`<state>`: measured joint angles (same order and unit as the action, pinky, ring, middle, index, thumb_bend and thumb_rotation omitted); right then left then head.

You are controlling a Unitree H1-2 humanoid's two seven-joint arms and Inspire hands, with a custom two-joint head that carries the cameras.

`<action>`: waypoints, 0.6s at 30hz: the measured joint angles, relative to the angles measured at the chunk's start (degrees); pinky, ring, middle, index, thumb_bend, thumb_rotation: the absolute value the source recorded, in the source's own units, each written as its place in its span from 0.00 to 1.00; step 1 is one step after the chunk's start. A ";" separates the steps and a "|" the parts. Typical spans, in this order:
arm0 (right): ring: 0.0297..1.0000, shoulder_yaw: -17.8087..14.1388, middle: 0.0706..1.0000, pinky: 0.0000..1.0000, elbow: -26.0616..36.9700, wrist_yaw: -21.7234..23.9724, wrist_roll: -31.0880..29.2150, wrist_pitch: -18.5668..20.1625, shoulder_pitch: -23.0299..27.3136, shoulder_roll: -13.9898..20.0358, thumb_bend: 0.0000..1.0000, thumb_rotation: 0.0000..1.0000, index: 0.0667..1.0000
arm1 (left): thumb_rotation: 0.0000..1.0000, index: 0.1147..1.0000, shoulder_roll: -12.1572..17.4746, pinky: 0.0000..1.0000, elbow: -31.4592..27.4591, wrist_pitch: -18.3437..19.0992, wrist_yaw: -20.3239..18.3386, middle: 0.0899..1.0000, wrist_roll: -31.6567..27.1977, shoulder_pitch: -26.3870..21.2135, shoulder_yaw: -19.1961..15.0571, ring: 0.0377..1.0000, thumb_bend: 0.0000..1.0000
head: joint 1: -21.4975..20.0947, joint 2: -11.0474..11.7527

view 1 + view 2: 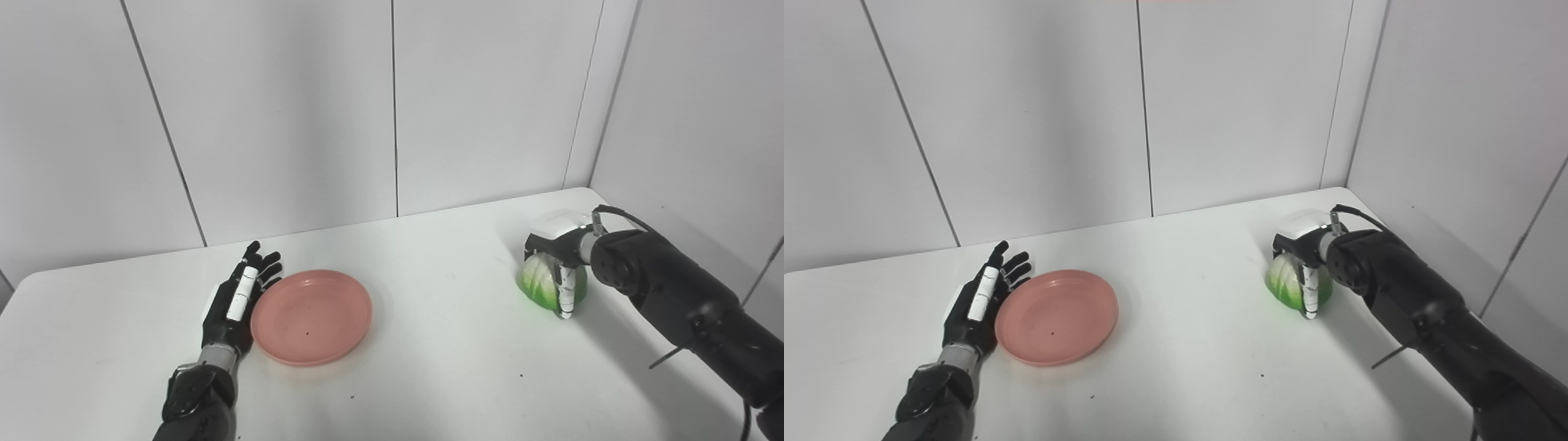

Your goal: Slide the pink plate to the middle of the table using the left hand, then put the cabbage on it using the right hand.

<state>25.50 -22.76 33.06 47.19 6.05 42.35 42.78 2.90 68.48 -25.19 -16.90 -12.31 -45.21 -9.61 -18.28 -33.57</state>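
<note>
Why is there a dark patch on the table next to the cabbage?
In both eye views, that is a soft shadow from the right hand and its arm, falling beside the cabbage on the table; the pink plate casts only a faint one.

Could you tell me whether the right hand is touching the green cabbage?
Touching: the left eye view shows the right hand wrapped over the green cabbage.
</note>
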 measured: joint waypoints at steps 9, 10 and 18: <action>0.40 -1.65 0.42 0.36 0.88 2.44 -4.94 -0.11 -0.27 0.85 0.53 0.00 0.45 | 0.73 0.93 0.00 0.86 0.02 -0.02 -0.01 0.83 0.00 -0.01 0.01 0.86 1.00 | -0.09 -0.09; 0.40 -1.60 0.43 0.36 1.63 3.23 -5.18 -0.12 -0.28 1.01 0.53 0.00 0.45 | 0.73 0.93 0.00 0.85 0.00 -0.02 -0.01 0.83 0.00 0.00 0.02 0.86 1.00 | -0.09 -0.09; 0.52 -1.56 0.49 0.45 5.57 7.43 -6.73 -0.23 -0.05 1.03 0.53 0.00 0.42 | 0.72 0.93 -0.01 0.86 0.02 -0.02 -0.03 0.83 -0.02 -0.06 -0.19 0.86 1.00 | 0.09 0.09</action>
<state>23.94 -17.19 40.49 40.45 5.82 42.31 43.81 2.89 68.51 -25.20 -16.92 -12.34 -45.27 -9.80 -18.19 -33.49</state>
